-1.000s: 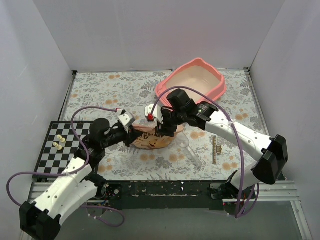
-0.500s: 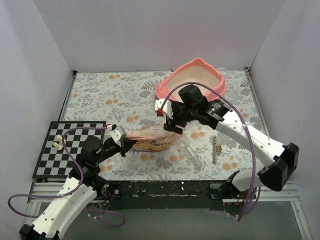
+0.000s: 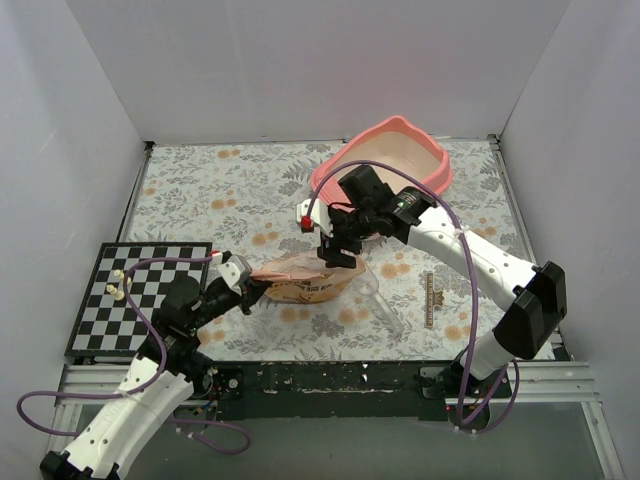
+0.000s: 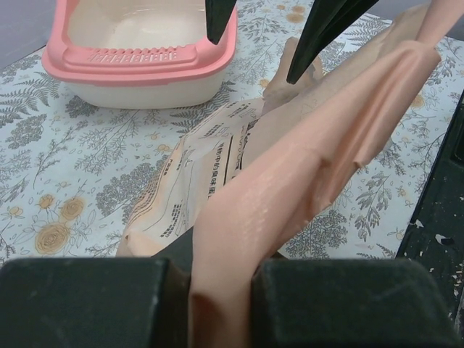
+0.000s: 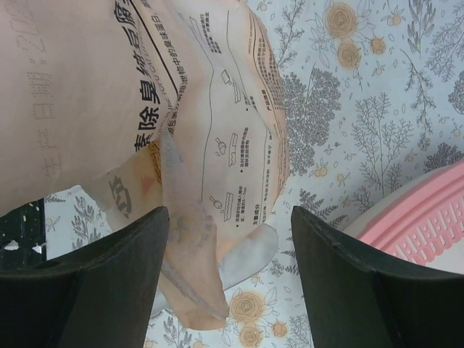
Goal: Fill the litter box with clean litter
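The pink litter box [image 3: 385, 150] stands at the far right, its cream inside bare; it also shows in the left wrist view [image 4: 138, 61] and the right wrist view [image 5: 428, 225]. No loose clean litter is in view. The orange-peach printed bag [image 3: 300, 280] lies on its side mid-table. My left gripper [image 3: 248, 290] is shut on the bag's left end [image 4: 290, 174], with a fold pinched between its fingers. My right gripper [image 3: 335, 250] is open and hovers over the bag's right end [image 5: 109, 109], with its fingers [image 5: 116, 275] on either side and nothing gripped.
A clear plastic scoop [image 3: 375, 295] lies just right of the bag, partly under it [image 5: 246, 254]. A black-and-white checkerboard [image 3: 140, 300] with small pale pieces lies at the near left. A thin printed strip [image 3: 430, 298] lies at the near right. White walls enclose the floral mat.
My left arm drew back slightly toward the near left with the bag's end. My right gripper shifted slightly right, then back left.
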Motion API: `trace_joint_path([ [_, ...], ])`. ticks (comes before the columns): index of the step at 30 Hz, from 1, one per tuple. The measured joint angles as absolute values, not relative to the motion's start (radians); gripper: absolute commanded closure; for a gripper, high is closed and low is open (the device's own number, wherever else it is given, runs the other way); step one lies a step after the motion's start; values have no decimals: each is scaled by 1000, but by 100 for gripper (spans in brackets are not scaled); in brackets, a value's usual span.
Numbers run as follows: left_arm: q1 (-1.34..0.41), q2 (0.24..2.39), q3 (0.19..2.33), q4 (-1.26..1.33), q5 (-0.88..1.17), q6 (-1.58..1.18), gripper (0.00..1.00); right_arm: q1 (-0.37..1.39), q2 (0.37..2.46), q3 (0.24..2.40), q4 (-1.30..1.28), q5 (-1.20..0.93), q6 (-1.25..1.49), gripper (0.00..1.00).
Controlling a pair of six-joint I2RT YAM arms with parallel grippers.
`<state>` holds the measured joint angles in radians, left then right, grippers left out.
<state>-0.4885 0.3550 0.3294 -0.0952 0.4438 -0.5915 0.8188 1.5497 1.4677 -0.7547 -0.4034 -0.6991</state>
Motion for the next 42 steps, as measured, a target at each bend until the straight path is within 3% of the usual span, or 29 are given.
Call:
trace_joint_path([
  [20, -488, 474, 344, 6, 435, -603, 100, 890, 1559, 1463, -817, -466, -737, 25],
  [28, -488, 511, 356, 28, 448, -611, 100, 928, 1577, 1436, -785, -422, -723, 42],
  [36, -487, 503, 356, 25, 436, -615, 100, 931, 1597, 1423, -698, -260, -687, 23],
  [42, -487, 501, 356, 21, 432, -618, 100, 931, 1598, 1423, -679, -226, -692, 19],
])
